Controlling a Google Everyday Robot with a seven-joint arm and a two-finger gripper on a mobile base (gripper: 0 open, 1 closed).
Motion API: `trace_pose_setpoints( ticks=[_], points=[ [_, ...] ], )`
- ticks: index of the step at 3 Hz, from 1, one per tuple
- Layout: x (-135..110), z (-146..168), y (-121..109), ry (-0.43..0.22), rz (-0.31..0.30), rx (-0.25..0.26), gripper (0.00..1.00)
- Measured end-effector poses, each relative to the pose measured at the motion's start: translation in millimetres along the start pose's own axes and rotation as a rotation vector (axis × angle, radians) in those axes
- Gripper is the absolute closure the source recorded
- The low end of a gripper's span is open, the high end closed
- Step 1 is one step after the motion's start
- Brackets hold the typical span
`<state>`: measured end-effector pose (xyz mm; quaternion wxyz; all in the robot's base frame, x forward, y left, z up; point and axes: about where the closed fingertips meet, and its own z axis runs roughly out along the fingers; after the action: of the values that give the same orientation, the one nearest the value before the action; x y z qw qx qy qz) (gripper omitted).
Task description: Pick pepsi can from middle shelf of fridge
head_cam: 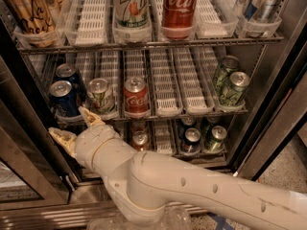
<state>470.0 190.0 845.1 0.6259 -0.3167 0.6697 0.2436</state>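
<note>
– Gripper (pixel 76 127), status?
– Tan fingers (pixel 89 118) spread wide, nothing held. It sits low, at the left front edge of the chrome wire middle shelf (pixel 163 87).
– Target?
– Dark blue pepsi can with silver top (pixel 62 99), front of the leftmost lane, with its twin right behind it.
– Direction from the gripper?
– Just above and a bit further in, roughly over the finger gap.
– Axis?
– Upright. A raise and push in looks needed. The white-and-green can (pixel 100 96) in the next lane crowds it.

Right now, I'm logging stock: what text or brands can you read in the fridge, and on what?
"Coca": tall red can, top shelf.
Script on small red can, middle shelf: too blurred.
pepsi can: nothing legible.
claw, open just below the pepsi can: no text.
</note>
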Motion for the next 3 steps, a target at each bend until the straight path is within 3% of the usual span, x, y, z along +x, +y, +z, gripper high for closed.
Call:
trace_pose_setpoints(
  ticks=[1,3],
  points=[
    [-1.1,13.1,-2.1,0.005,-0.010,-0.014,0.26],
    [-1.1,13.1,-2.2,0.005,-0.009,-0.014,0.18]
  ],
)
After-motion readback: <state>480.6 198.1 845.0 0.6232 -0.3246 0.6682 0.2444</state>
